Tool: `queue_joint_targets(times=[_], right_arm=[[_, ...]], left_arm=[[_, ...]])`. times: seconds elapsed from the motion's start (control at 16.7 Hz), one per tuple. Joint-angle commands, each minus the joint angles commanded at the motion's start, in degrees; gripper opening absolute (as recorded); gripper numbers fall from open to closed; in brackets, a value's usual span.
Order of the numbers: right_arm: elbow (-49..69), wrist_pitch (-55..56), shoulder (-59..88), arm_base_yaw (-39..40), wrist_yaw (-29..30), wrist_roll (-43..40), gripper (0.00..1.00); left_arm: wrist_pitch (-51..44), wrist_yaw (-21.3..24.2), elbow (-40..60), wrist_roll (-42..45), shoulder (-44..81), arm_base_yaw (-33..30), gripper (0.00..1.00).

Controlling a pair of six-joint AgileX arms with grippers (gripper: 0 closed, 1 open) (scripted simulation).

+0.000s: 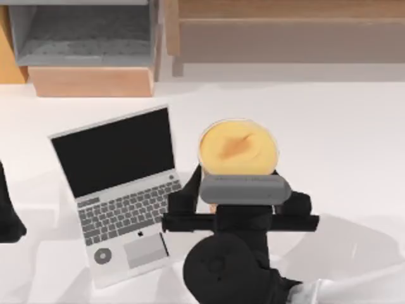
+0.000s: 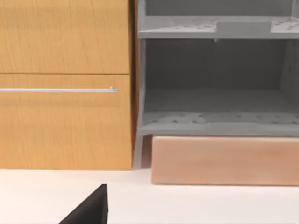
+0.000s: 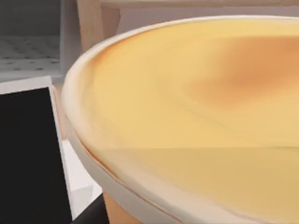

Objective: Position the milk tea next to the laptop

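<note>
The white table (image 1: 354, 145) carries the open silver-grey laptop (image 1: 120, 190) on its left half, black screen tilted back, keyboard and trackpad toward the near edge. Just right of the laptop's screen stands the milk tea (image 1: 238, 149), its yellow-orange top with a darker swirl facing up. The right gripper (image 1: 243, 206) sits against the cup's near side, apparently clasping it, fingers on either flank. The left arm (image 1: 7, 215) is parked at the table's left edge; its pincer's state cannot be told.
</note>
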Motion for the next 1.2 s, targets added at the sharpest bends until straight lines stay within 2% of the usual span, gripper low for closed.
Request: queue_joint_targets(times=[1.2], right_arm=[[-0.2,7.8,5.8,0.0,0.5,0.0,0.0]], left_arm=[[0.0,0.0,0.0,0.0,0.0,0.0,1.0]])
